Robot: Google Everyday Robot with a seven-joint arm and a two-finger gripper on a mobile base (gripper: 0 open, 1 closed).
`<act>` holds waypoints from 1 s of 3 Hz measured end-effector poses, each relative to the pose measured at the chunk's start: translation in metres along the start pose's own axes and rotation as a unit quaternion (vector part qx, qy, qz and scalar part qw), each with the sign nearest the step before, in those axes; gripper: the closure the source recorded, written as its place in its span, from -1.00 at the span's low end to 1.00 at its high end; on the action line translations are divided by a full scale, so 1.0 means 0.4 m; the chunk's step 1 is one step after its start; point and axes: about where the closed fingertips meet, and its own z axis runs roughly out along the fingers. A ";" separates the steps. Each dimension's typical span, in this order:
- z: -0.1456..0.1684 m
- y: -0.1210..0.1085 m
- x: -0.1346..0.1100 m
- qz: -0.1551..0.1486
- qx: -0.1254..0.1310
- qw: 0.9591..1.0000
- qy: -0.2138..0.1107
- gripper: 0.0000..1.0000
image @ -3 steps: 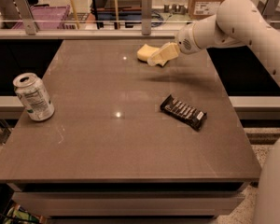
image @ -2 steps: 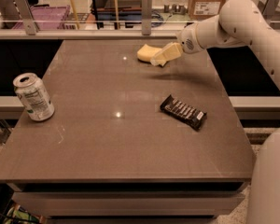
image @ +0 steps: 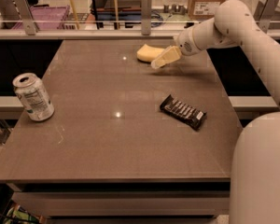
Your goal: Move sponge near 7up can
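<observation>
The pale yellow sponge (image: pixel 147 53) lies on the brown table (image: pixel 130 139) at the far side, right of the middle. My gripper (image: pixel 165 58) reaches in from the right on the white arm and sits low at the sponge's right end, touching or just overlapping it. The 7up can (image: pixel 33 97) stands upright near the table's left edge, far from the sponge and the gripper.
A flat black snack wrapper (image: pixel 183 111) lies on the table's right half, nearer to me than the sponge. A rail with posts (image: pixel 146 8) runs behind the far edge. The arm's white body (image: pixel 261 171) fills the lower right corner.
</observation>
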 end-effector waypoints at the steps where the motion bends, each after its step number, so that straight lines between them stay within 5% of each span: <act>1: 0.029 0.007 0.006 0.005 -0.010 1.000 0.000 -1.00; 3: 0.046 0.014 0.009 0.005 -0.015 1.000 0.002 -0.21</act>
